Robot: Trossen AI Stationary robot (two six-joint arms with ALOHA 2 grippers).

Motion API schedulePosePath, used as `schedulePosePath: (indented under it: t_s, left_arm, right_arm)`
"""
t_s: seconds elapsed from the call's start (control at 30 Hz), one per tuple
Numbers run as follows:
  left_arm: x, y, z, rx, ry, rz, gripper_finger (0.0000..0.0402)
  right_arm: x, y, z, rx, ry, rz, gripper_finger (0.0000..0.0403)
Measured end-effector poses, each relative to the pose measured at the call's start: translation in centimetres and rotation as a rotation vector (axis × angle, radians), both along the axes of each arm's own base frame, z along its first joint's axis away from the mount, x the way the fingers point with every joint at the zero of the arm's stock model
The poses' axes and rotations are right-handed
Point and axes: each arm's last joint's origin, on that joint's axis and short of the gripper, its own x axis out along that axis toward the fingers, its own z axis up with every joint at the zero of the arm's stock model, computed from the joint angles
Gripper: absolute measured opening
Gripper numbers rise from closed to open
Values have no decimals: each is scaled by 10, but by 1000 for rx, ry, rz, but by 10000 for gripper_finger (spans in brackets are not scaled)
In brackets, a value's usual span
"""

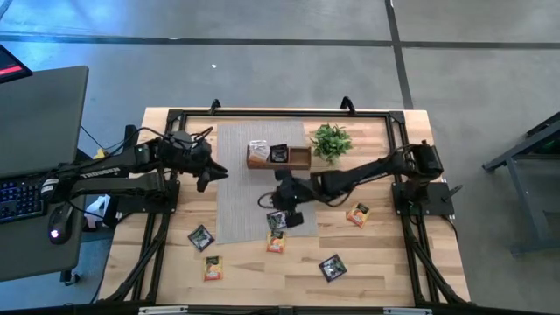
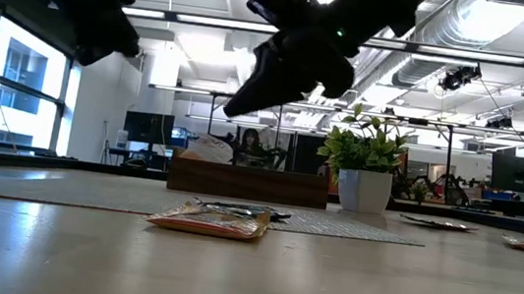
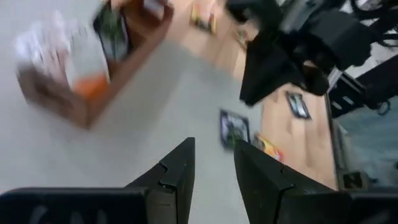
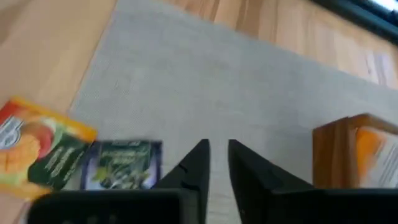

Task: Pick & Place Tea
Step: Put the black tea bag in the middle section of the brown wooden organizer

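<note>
Though sachets point(image 4: 81, 163) show printed labels, blur defeats reading — wooden tray point(image 1: 278, 157) too.

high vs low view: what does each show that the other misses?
High only: four sachets on bare wood, e.g. the black sachet and the orange sachet; the mat's full outline.
Low only: the room behind; the right gripper clear of the table.
Both: tray, plant, the orange sachet at the mat's edge, both arms.
</note>
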Motion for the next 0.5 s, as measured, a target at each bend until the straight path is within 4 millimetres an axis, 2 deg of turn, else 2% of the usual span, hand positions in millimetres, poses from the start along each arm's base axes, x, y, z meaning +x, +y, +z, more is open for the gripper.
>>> schedulePosePath:
  t_s: [0.2, 0.33, 0.5]
  left_arm:
    - [-9, -15, -19, -198, 248, -37, 111]
    - [-6, -33, -31, -237, 421, -65, 111]
    - [2, -65, -43, -251, 573, -149, 111]
  right_arm:
    - [1, 11, -2, 23, -99, 15, 106]
    - [0, 9, -4, 17, -101, 3, 112]
    - [-1, -2, -7, -31, -82, -49, 113]
